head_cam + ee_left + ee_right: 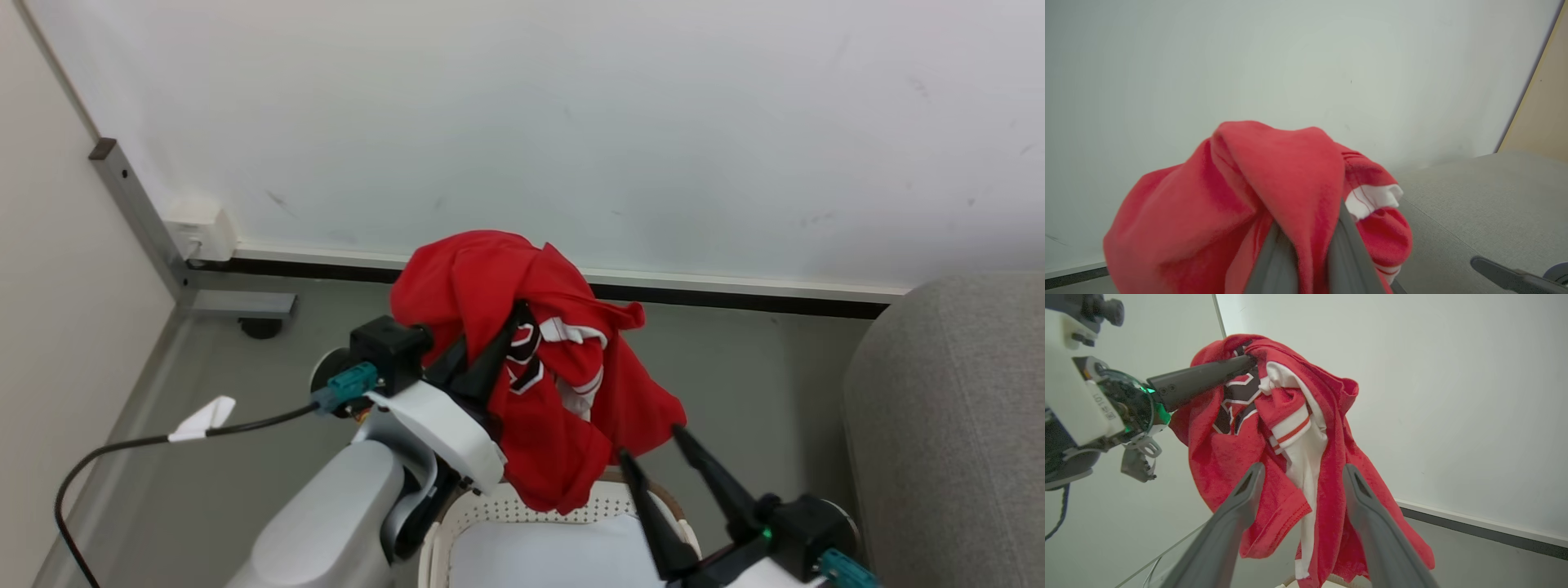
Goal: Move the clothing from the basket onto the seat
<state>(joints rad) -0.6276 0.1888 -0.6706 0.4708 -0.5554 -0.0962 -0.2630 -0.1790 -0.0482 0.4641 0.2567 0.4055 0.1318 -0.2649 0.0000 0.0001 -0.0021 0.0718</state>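
My left gripper [516,310] is shut on the clothing [539,359], a bright red garment with white bands that hangs bunched above the basket [498,510]. The left wrist view has the red clothing [1241,196] draped over the closed fingers [1349,241]. The basket, white with perforated holes and a brown rim, sits at the bottom of the head view with its pale bottom showing. My right gripper [649,441] stands open just right of the garment's lower hem; seen from the right wrist, the clothing [1290,428] hangs ahead of its spread fingers [1249,486]. The grey seat [955,425] lies at the right.
A white wall [571,122] with a dark baseboard runs behind. A metal post and foot [163,245] stand at the left corner with a white wall box. A black cable [163,441] trails from my left wrist over the grey floor.
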